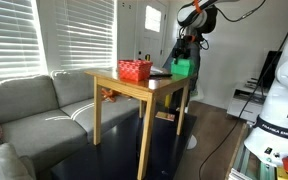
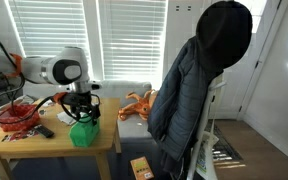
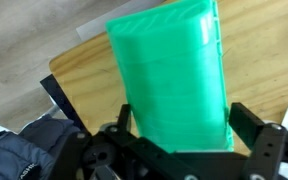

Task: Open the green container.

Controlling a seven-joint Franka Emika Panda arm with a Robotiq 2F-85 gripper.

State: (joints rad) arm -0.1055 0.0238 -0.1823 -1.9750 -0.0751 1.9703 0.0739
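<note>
While the end effector (image 3: 182,114) stood directly over the green container (image 3: 169,70), its jaws were spread wide, one on each side of the box, and nothing was held. The green container sat close to the edge of the wooden counter (image 1: 110,79), near a corner, with the red mesh basket (image 1: 135,70) apart from it on the same surface. In an exterior view the end effector (image 2: 81,111) hovered just above the green container (image 2: 83,134); whether they touched could not be told.

Handling, as judged: the green container appeared to be thin moulded plastic, so probably light, fairly stiff and smooth enough to slip. Being light and near the edge, it could slide or tip if the lid were pulled carelessly. The lid seam could not be made out in the wrist view; the likely hold was at the lid's long edges, not the body.

Materials: the green container was bright, glossy and boxy, with rounded corners and shallow ridges along one side. The counter was pale wood with visible grain. The basket was open red mesh
</note>
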